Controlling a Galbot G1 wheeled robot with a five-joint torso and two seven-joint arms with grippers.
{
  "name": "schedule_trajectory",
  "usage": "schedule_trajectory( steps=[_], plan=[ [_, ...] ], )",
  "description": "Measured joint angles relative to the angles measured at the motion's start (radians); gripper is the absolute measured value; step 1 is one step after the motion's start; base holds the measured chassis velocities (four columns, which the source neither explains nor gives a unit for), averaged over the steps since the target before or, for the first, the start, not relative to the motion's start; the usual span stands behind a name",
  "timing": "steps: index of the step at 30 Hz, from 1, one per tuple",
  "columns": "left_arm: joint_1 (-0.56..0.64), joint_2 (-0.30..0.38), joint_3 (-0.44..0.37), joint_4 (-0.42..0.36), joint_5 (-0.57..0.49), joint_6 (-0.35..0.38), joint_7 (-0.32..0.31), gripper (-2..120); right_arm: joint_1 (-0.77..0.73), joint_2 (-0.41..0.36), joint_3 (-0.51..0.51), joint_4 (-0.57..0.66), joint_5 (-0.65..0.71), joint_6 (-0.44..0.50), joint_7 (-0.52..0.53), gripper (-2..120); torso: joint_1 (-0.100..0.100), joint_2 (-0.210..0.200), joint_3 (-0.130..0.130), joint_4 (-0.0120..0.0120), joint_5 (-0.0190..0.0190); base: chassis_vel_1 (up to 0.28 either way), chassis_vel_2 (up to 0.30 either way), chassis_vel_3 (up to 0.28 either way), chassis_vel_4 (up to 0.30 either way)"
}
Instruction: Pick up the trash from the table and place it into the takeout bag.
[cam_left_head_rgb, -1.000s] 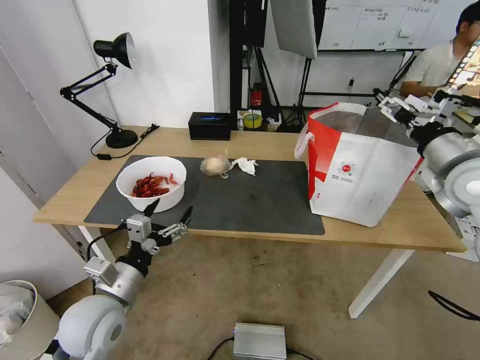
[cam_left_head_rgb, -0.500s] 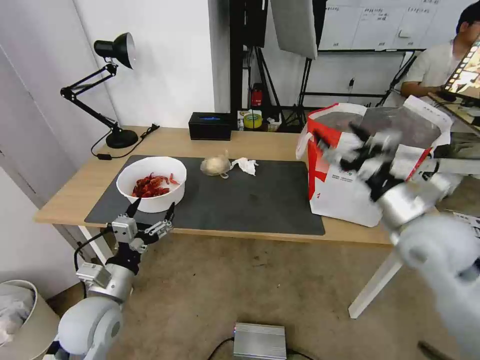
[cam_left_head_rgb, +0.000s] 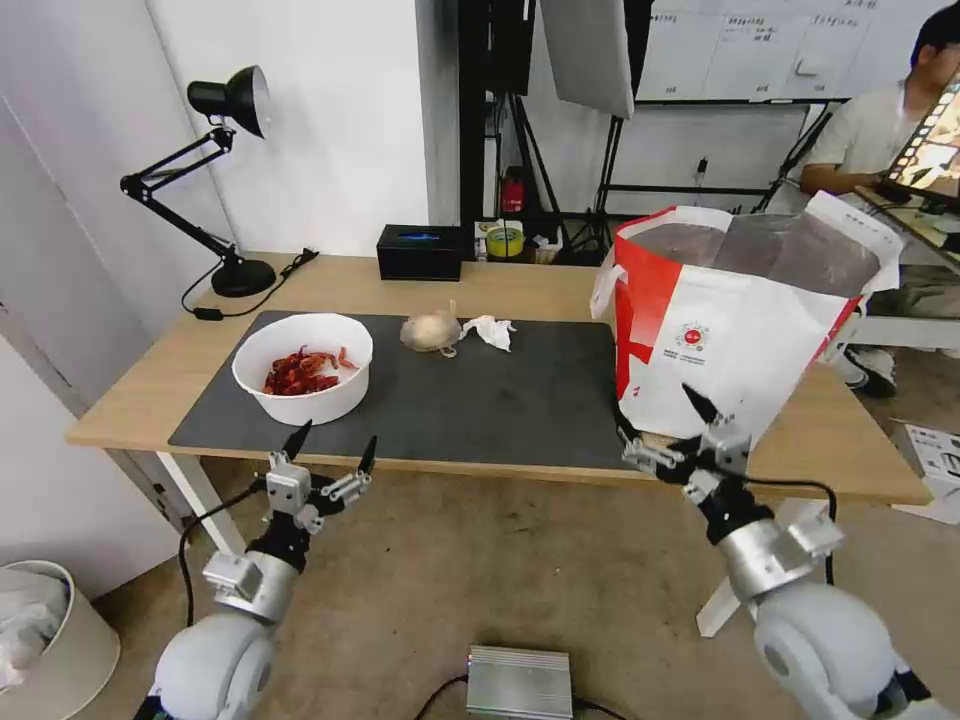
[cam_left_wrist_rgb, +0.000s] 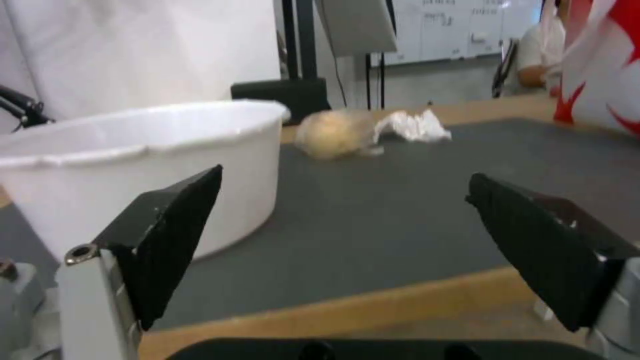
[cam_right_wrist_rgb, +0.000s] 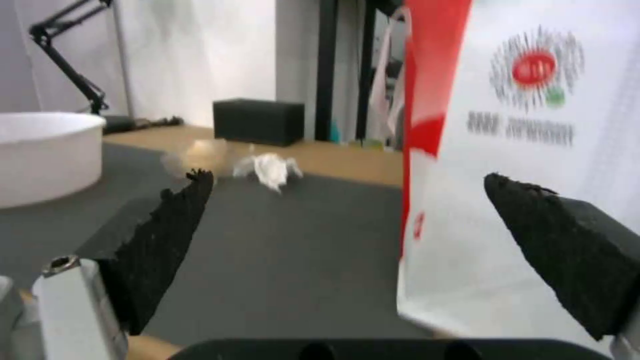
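On my head view, the light wooden rectangular worktop (cam_left_head_rgb: 520, 285) carries a large dark grey mat (cam_left_head_rgb: 500, 400), and both tools sit in front of its near edge, above the surface and holding nothing. My left tool (cam_left_head_rgb: 332, 448) has its black fingers spread wide, just off the near edge in front of the white round bowl of red crayfish shells (cam_left_head_rgb: 303, 380), which stands on the mat's left end. My right tool (cam_left_head_rgb: 663, 427) is also spread wide, at the near edge just in front of the large boxy white takeout bag with red side panels (cam_left_head_rgb: 730, 330), which stands upright on the worktop's right end with its silver-lined mouth open. Along the mat's far edge lie a small clear yellowish bag (cam_left_head_rgb: 431, 330) and, just beside it towards the takeout bag, a white tissue wad (cam_left_head_rgb: 490, 330). A black rectangular box (cam_left_head_rgb: 420, 251) sits at the far edge, and a black desk lamp (cam_left_head_rgb: 225, 180) stands at the far left corner.
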Motion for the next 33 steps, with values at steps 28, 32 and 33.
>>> schedule_trajectory(
  steps=[28, 32, 33],
  plan=[
    [0.022, -0.011, -0.005, 0.012, 0.010, 0.013, 0.001, 100, -0.002, 0.031, -0.046, -0.074, 0.016, 0.005, 0.000, 100, 0.000, 0.000, 0.000, 0.0000, -0.0001, 0.000, 0.000, 0.000, 0.000],
    [0.022, -0.012, -0.002, 0.015, 0.010, 0.013, 0.002, 100, -0.001, 0.038, -0.051, -0.079, 0.016, 0.003, 0.000, 100, 0.000, 0.000, 0.000, 0.0000, 0.0000, 0.000, 0.000, 0.000, 0.000],
    [0.022, -0.012, -0.001, 0.016, 0.010, 0.013, 0.002, 100, 0.002, 0.040, -0.054, -0.080, 0.016, 0.003, 0.000, 100, 0.000, 0.000, 0.000, 0.0000, -0.0001, 0.000, 0.000, 0.000, 0.000]
  ],
)
